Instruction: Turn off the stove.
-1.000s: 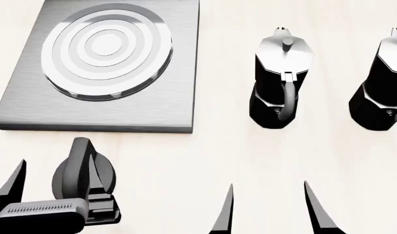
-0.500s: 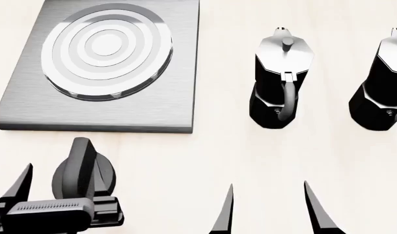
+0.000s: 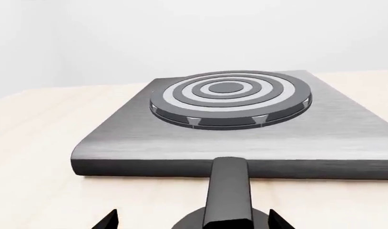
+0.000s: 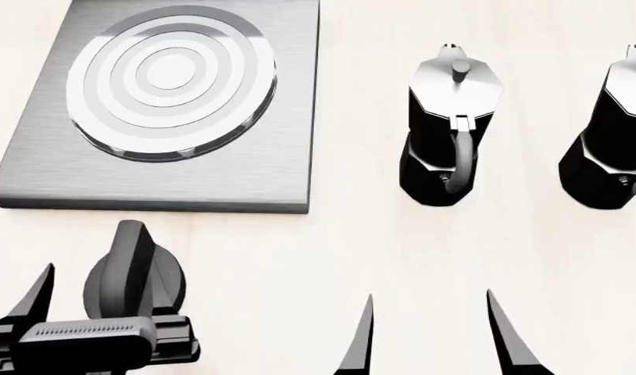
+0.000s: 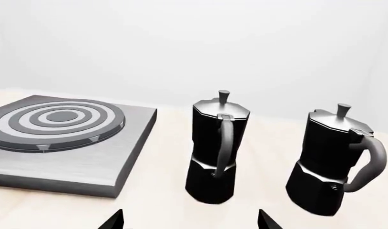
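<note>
No brand, label or writing can be read on any thing here. There is one stove (image 4: pixel 162 109), a flat grey metal plate with round burner rings, lying toward the far left part of the light wooden counter (image 4: pixel 329 250). Its one black ridged knob (image 4: pixel 133 269) stands apart from it, just in front of the plate's near edge, with the raised grip pointing toward the plate. There are two moka pots: the nearer moka pot (image 4: pixel 451 129) stands upright to the right of the stove, and the second moka pot (image 4: pixel 615 137) stands upright near the right edge of the head view, both with handles toward the robot.

The left gripper (image 4: pixel 94 324) is at the knob, its two fingers open on either side of it; whether they touch it I cannot tell. The right gripper (image 4: pixel 427 336) is over bare counter in front of the pots, jaws apart and holding nothing.
</note>
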{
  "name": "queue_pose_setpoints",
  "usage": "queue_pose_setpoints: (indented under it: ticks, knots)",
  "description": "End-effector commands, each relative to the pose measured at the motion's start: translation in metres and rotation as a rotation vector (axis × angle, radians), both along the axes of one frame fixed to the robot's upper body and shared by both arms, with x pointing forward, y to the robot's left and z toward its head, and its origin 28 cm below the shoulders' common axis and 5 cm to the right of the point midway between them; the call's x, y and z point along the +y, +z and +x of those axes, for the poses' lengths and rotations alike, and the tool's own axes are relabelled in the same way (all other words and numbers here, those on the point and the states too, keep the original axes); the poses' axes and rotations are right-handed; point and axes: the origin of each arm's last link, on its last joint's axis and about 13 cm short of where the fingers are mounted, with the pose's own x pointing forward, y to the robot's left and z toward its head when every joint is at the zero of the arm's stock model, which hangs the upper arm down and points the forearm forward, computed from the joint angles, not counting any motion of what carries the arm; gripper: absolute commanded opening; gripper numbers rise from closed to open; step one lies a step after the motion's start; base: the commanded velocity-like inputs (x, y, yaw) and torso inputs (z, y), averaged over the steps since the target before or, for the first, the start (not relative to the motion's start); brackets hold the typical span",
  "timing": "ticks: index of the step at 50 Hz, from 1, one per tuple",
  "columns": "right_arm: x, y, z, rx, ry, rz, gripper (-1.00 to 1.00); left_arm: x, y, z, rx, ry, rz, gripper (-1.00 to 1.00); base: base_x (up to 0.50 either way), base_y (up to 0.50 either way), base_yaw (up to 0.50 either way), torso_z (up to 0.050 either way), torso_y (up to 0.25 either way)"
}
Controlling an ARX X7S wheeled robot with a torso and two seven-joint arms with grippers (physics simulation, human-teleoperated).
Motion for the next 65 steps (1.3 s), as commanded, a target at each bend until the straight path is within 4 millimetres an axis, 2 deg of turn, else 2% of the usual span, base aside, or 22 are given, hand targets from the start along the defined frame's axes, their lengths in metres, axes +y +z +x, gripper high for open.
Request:
queue_pose_setpoints:
  ticks: [1,40,65]
  knots:
    - [0.0,0.0,0.0,-0.001,0.0,0.0,1.0,0.005,-0.008,0.002,0.055,0.012,-0.001,1.0,0.0,0.0,0.0,0.0,0.0]
    - [0.0,0.0,0.0,-0.004,0.002,-0.003,1.0,0.018,0.004,-0.023,0.147,-0.02,-0.049,1.0,0.0,0.0,0.0,0.0,-0.001]
    - [0.0,0.0,0.0,-0.004,0.004,-0.001,1.0,0.034,0.009,-0.023,0.153,0.031,-0.059,1.0,0.0,0.0,0.0,0.0,0.0]
